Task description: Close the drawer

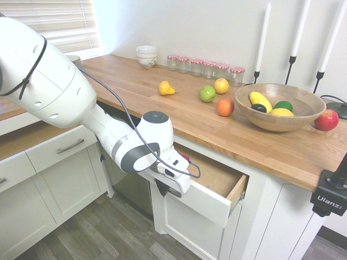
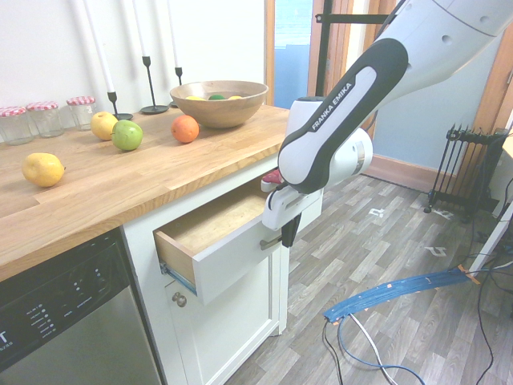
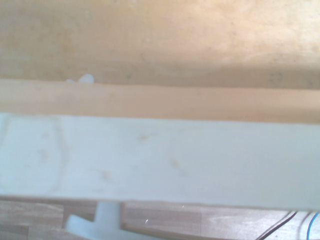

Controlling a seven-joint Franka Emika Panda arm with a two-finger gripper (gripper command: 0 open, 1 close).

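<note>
White-fronted drawer (image 2: 232,257) is standing roughly half open under the wooden counter (image 2: 144,180), its bare bottom showing. The gripper (image 2: 286,234), fingers shut and holding nothing, is pressing against the front panel; most of the closing is remaining.

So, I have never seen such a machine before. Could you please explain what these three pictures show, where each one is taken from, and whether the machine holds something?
The white machine is a robot arm. At its end is a pincer pointing down, shut and holding nothing, just in front of an open drawer under a wooden counter. Two pictures come from cameras standing in the kitchen, on opposite sides of the arm. The third comes from a camera on the arm's wrist, looking straight down: the pale band is the drawer's front panel seen from above, with the brown drawer bottom beyond it. On the counter lie loose fruit, a wooden bowl with more fruit, small jars, white bowls and tall candlesticks.
</note>
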